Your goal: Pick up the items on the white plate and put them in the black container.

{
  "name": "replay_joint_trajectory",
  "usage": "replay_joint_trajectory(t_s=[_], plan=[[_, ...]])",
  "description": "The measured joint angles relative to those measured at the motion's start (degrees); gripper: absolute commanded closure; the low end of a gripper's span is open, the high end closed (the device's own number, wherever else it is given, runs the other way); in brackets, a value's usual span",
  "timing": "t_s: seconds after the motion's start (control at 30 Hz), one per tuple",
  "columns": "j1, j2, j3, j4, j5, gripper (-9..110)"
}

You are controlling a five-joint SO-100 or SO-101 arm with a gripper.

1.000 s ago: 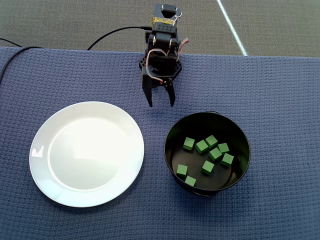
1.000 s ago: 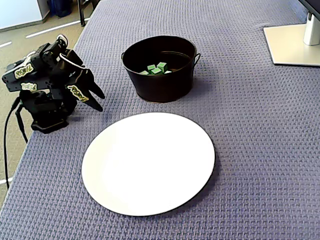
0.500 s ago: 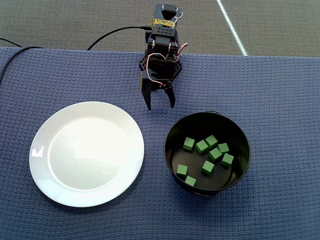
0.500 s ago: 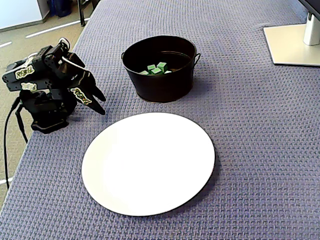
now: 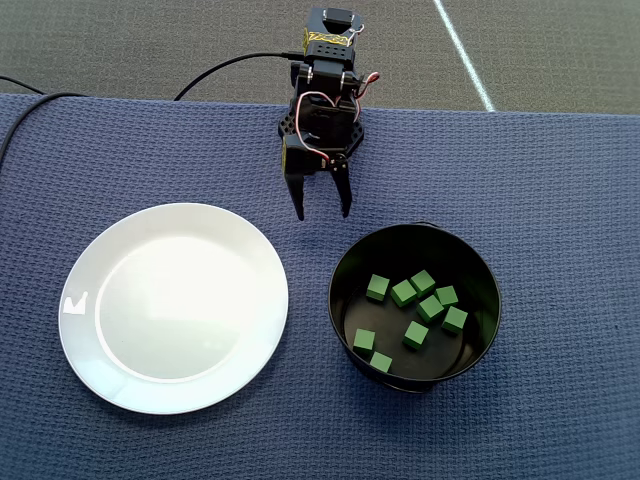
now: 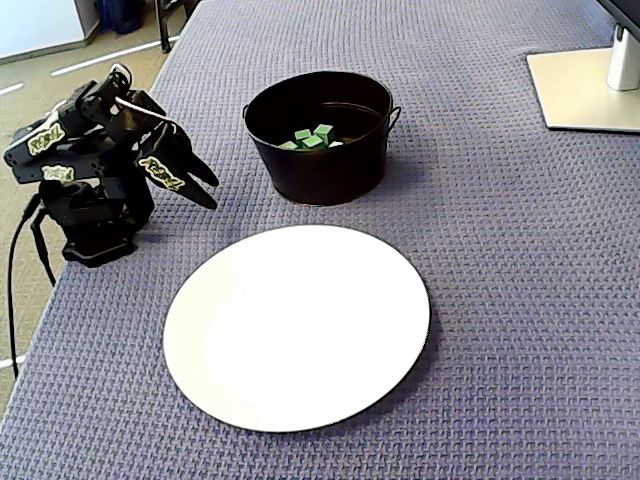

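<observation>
The white plate [image 5: 175,305] [image 6: 300,325] lies bare on the blue woven cloth, with no items on it. Several small green cubes [image 5: 415,310] [image 6: 312,136] rest on the bottom of the black container [image 5: 345,265] [image 6: 320,175]. My gripper [image 5: 321,211] [image 6: 210,193] hangs open and holds nothing. In the overhead view it sits just above the pot's upper-left rim and to the upper right of the plate. In the fixed view it hovers a little off the cloth, left of the pot.
The arm's base [image 6: 95,235] stands at the cloth's edge, with a black cable [image 5: 230,68] trailing off to the floor. A monitor's flat foot [image 6: 585,90] occupies the far right corner in the fixed view.
The open gripper has lifted slightly off the cloth and tipped a little toward the pot. Plate, pot and cubes have not moved.
</observation>
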Motion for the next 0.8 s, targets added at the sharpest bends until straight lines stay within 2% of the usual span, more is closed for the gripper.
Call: replay_joint_trajectory(t_s=[0.17,0.43,0.6,0.8], plan=[[0.00,0.00,5.36,-2.46,-0.26,77],[-0.09,0.00,5.89,2.55,0.26,77],[-5.01,0.26,4.92,6.77,-12.83,76],[-6.94,0.26,5.01,7.56,-4.39,76]])
